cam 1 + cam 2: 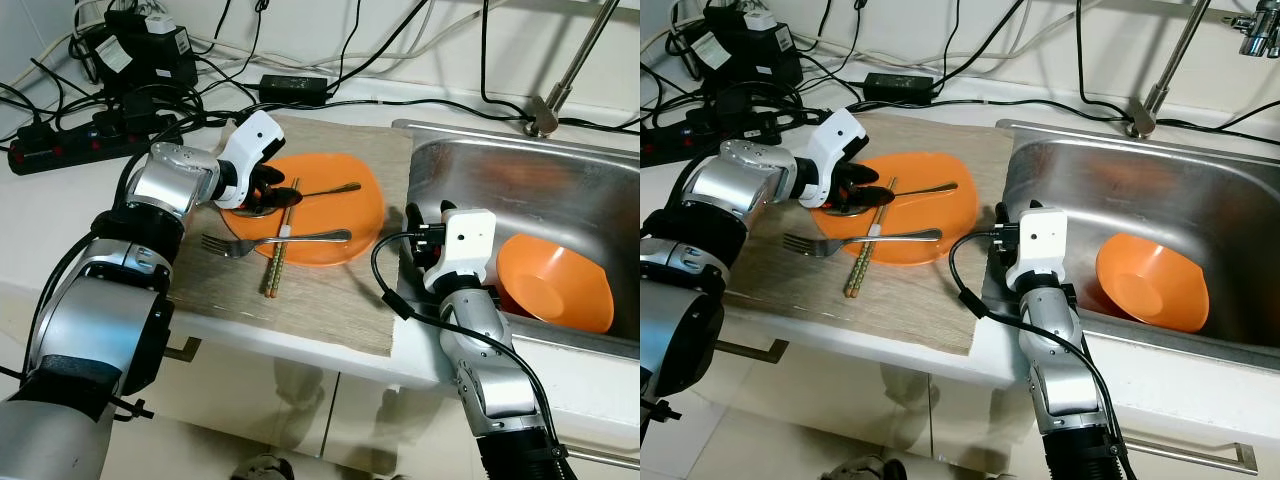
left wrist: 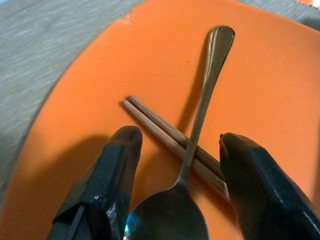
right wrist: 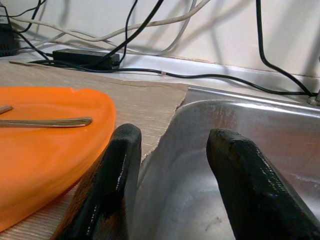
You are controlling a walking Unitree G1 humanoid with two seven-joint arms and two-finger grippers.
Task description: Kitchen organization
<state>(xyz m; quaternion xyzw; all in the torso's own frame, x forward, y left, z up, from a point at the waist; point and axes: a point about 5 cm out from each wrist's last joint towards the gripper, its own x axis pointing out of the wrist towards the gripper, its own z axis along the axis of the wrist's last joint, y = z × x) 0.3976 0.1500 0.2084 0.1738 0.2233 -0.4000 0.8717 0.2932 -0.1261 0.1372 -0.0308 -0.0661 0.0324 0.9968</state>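
While left gripper [image 2: 172, 187] jaws straddle spoon [image 2: 200, 125], plate [image 1: 340, 215] nears sink [image 1: 425, 150] edge

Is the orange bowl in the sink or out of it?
In. The bowl lies tilted inside the steel sink, leaning against its near wall, beside the right gripper.

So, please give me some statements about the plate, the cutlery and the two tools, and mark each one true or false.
1. The spoon lies across the chopsticks on the orange plate. True.
2. The left tool is shut on the fork. False: it is open, its fingers either side of the spoon; the fork lies apart.
3. An orange bowl sits in the sink. True.
4. The right tool holds the plate. False: it is open, holds nothing and sits at the sink's edge.
5. The plate rests on a wooden board. True.
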